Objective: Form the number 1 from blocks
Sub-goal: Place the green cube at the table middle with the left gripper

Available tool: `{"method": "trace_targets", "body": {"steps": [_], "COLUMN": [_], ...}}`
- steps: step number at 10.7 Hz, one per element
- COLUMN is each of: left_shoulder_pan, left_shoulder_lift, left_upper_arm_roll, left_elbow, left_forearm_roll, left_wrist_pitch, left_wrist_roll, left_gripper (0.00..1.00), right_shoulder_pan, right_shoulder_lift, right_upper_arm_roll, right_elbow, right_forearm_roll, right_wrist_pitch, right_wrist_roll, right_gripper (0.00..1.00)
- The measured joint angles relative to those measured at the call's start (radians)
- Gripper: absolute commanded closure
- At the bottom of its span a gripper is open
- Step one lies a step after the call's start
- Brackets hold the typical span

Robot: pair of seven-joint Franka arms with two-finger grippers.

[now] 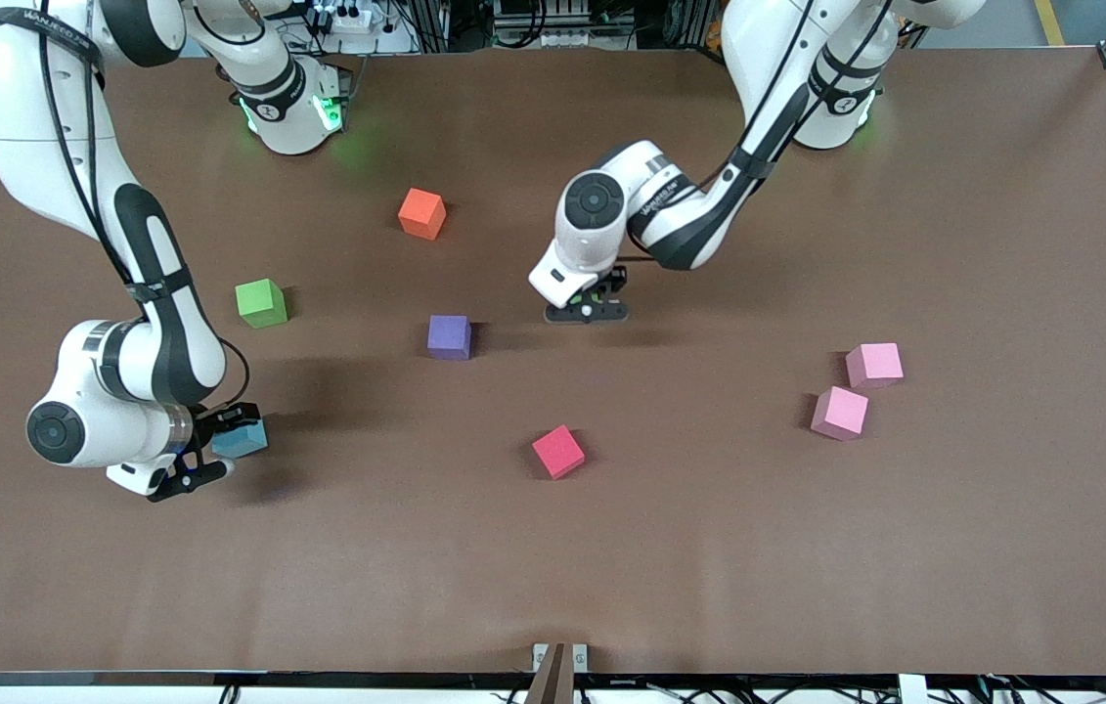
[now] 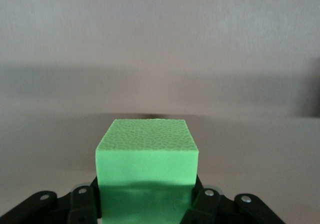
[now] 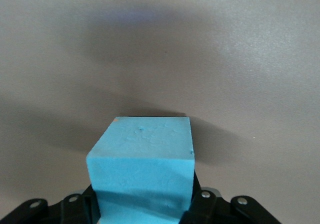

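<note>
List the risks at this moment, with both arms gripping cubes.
1. The left gripper clamps its green block only low on its sides, so it may twist when lifted.
2. Carrying the light blue block, the right gripper might clip the other green block or purple block.

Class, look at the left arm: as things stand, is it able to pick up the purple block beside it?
Probably not yet. The table between the left pincer and the purple block is bare, but that pincer is shut on a green block, so it would have to set that down first.
</note>
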Motion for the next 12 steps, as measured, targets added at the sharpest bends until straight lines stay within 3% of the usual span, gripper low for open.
{"method": "trace_targets", "body": {"steps": [4, 8, 12], "left_shoulder_pan": [-0.004, -0.004, -0.004], "left_shoulder_lift": [-0.004, -0.004, -0.004], "left_upper_arm_roll": [-0.098, -0.211, -0.272], "left_elbow": [-0.027, -0.075, -0.112], "left_forearm_roll": [0.016, 0.141, 0.142], "left_wrist_pitch": [-0.001, -0.005, -0.004], "left_wrist_roll": [-0.099, -0.239, -0.3], "left_gripper": [1.0, 1.0, 1.0], "right_shoulder_pan": [0.02, 0.078, 0.161], "right_shoulder_lift": [-0.03, -0.071, -0.093], "right_upper_arm_roll": [0.005, 0.012, 0.014], "right_elbow": [0.014, 0.015, 0.015], "right_forearm_roll": [0.004, 0.017, 0.019], "right_wrist_pitch": [-0.051, -0.091, -0.099], "right_wrist_roll": [0.053, 0.178, 0.326], "right_gripper": [0.94, 0.94, 0.94]}}
